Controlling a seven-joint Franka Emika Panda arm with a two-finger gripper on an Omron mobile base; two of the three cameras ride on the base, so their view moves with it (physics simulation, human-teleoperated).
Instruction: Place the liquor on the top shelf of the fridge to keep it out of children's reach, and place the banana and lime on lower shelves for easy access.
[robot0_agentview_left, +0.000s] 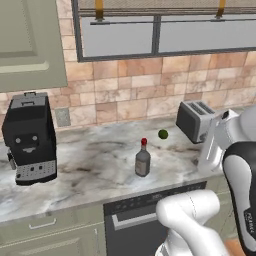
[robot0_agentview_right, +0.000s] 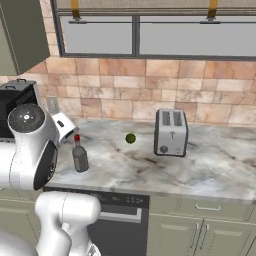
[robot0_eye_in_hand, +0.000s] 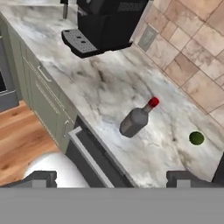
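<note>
The liquor (robot0_agentview_left: 142, 161) (robot0_agentview_right: 80, 157) (robot0_eye_in_hand: 136, 119) is a squat grey-brown bottle with a red cap, standing upright on the marble counter (robot0_agentview_left: 100, 170). The lime (robot0_agentview_left: 163, 134) (robot0_agentview_right: 130, 138) (robot0_eye_in_hand: 196, 138) lies a little behind it, towards the tiled wall. My gripper (robot0_eye_in_hand: 113, 180) is open and holds nothing. It hangs above the counter's front edge and looks down at the bottle from some distance. The banana, the fridge and its shelves are out of view.
A silver toaster (robot0_agentview_left: 195, 120) (robot0_agentview_right: 171, 132) stands right of the lime. A black coffee machine (robot0_agentview_left: 30, 140) (robot0_eye_in_hand: 105, 22) stands at the counter's left end. Below the counter are a dark dishwasher front (robot0_agentview_left: 135, 220) and green cabinets (robot0_agentview_right: 200, 230).
</note>
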